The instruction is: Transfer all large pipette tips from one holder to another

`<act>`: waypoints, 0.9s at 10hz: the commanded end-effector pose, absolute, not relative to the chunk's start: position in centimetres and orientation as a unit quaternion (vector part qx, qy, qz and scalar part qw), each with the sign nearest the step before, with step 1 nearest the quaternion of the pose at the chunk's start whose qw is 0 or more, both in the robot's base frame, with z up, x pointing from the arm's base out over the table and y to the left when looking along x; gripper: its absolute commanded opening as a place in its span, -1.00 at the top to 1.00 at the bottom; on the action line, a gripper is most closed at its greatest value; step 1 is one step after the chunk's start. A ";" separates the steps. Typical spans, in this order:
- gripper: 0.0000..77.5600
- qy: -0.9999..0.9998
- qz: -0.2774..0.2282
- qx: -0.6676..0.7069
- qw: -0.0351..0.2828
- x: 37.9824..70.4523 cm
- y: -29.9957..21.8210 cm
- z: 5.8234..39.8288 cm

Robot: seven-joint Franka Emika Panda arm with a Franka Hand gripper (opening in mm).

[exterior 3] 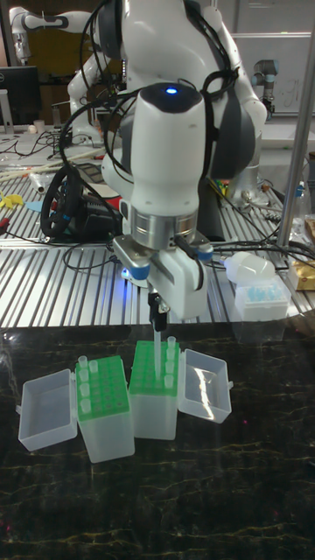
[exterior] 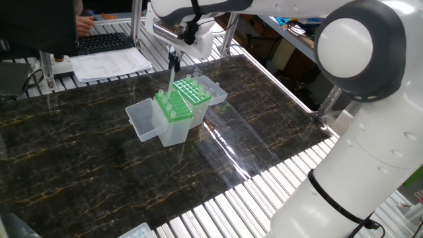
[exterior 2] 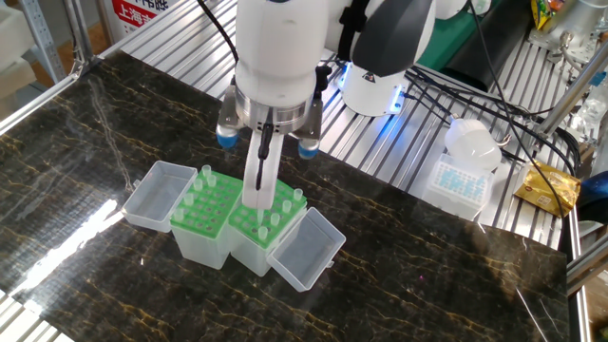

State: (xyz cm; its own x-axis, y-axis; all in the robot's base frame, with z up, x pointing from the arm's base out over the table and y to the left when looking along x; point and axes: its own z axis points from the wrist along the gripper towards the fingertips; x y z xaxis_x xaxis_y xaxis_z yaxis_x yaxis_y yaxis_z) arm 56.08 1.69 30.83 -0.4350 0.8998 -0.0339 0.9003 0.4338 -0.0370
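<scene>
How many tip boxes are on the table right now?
2: the left box and the right box, side by side with lids open. The fingers hold a tip above the right one.

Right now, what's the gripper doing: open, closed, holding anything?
Gripper: closed on one large pipette tip, held upright above the right green-topped holder, its point still in the rack.

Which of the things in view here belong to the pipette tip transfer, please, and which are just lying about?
Part of the job:
- pincer, shut on a pipette tip
- two green-topped tip holders
- tips standing in them

Just lying about:
- keyboard
- papers
- blue tip box
</scene>
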 end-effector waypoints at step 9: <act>0.97 0.872 -0.021 0.490 0.002 57.0 1.7 34.4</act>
State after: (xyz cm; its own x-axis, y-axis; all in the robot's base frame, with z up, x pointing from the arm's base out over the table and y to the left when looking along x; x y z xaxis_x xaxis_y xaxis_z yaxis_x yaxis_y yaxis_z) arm 56.64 1.99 33.83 -0.4957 0.8681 -0.0259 0.8683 0.4947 -0.0368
